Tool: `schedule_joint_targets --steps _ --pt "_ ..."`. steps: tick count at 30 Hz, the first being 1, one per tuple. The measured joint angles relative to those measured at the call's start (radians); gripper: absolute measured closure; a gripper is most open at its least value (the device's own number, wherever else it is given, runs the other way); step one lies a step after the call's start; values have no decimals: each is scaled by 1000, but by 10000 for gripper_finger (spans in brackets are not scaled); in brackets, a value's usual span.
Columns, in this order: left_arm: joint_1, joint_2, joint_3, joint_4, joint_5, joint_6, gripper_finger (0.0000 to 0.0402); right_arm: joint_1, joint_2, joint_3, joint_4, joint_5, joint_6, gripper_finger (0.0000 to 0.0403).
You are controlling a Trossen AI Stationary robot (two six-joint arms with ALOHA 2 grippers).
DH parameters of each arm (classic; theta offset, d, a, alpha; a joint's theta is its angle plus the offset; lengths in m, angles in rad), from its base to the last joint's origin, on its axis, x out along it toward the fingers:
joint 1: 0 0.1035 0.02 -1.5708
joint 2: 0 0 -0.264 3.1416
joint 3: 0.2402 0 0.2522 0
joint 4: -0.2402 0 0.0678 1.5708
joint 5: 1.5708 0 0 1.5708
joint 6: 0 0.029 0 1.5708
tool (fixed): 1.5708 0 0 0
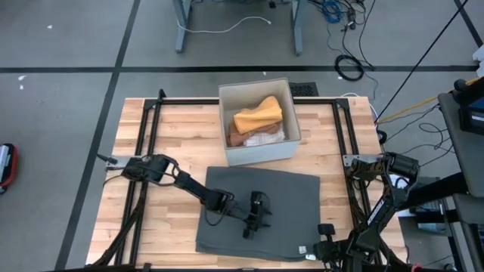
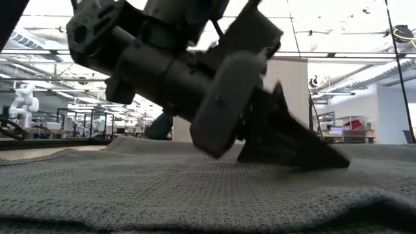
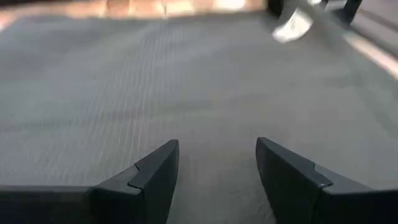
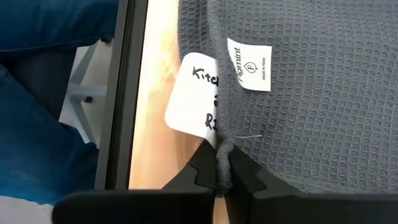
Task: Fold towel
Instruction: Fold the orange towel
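Only close-up: towel hem in right tool.

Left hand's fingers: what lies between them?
Only bare grey towel; the left hand stands open over it, gripping nothing, as the left wrist view shows.

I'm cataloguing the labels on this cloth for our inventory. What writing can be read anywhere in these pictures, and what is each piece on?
"Figmint" and "MADE IN INDIA", sideways, on the small white tag sewn to the grey towel.
"Kitch" with a partial "Ri" below, handwritten, on the white paper label partly hidden under the towel edge; the rest is covered.
The tag also shows in the left wrist view, too blurred to read.
No other text is legible.
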Motion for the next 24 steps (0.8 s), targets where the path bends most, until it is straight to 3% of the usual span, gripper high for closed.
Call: schedule_joint_targets --steps 9,16,20,24 --pt "15 -6 16 -163 -5 -29 180 -18 3 -2 63 2 -55 400" --pt "14 -7 16 -266 -10 31 180 -59 6 -3 192 3 -198 399" --pt "11 -8 16 -288 6 31 180 -68 6 -3 205 -2 -218 377" --pt "-3 -48 11 -284 16 71 180 -65 -7 -3 204 -77 -182 329"
